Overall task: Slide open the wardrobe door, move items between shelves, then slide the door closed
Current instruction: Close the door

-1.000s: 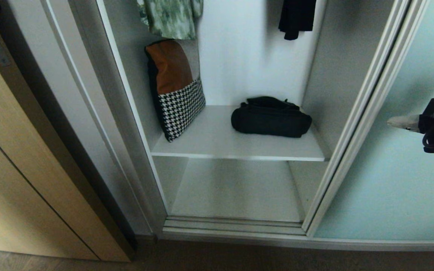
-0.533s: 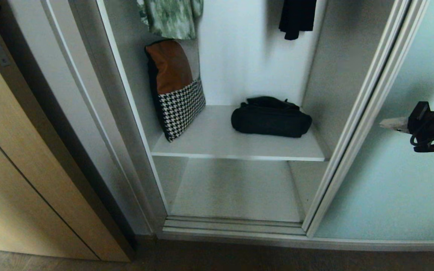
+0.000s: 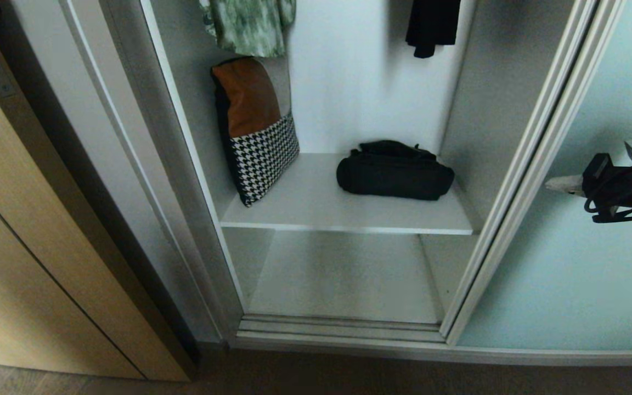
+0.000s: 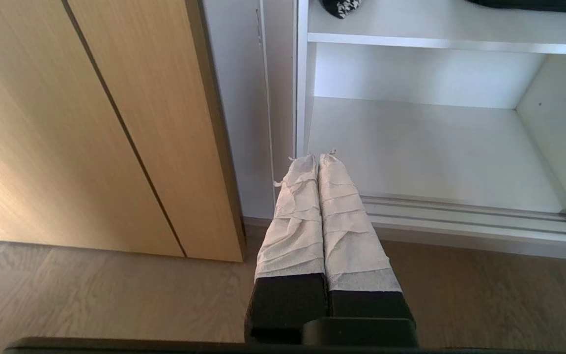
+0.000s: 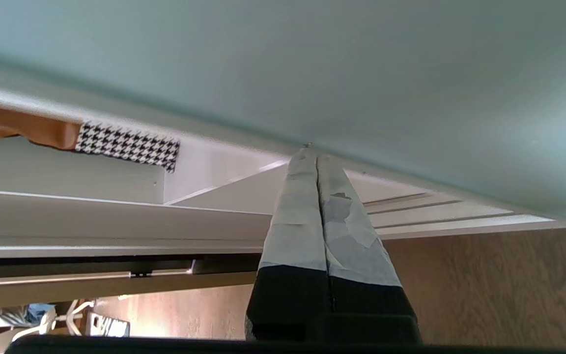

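Black bag (image 3: 395, 170) well left of right pincer (image 3: 551, 185)

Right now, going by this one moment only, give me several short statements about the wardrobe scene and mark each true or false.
1. The black bag lies on the upper shelf. True.
2. The right end effector grips the bag. False: it is shut on nothing, in front of the turquoise sliding door.
3. A houndstooth cushion leans against the wardrobe's left wall. True.
4. The lower shelf holds a folded shirt. False: nothing rests on it.

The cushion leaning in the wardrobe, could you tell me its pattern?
Brown above, black-and-white houndstooth below; the cushion shows best in the head view.
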